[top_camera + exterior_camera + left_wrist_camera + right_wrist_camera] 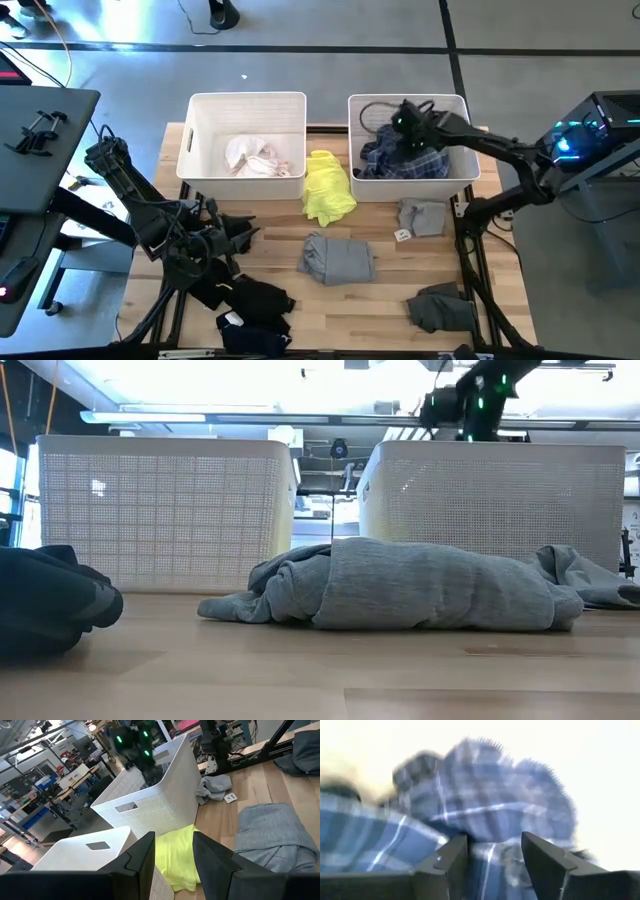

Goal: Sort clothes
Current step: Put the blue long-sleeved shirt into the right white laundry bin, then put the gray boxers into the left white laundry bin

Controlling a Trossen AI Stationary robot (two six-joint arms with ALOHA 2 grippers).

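My right gripper (pixel 403 128) hangs open in the right white bin (pixel 465 168), just above a blue plaid garment (pixel 470 810) that lies inside it; in the low view its fingers are hidden behind the bin's wall. My left gripper (pixel 243 233) is open and empty at the table's left, above several black garments (pixel 250 305). A yellow garment (pixel 328 187) lies between the bins. A grey garment (pixel 338 257) lies mid-table. A white and pink heap (pixel 255 157) lies in the left bin (pixel 200 165).
A small grey garment (pixel 422 215) with a white tag lies before the right bin. A dark grey garment (pixel 440 307) lies at the near right. Both bins stand along the table's far edge. Bare wood shows between the grey garment and the near edge.
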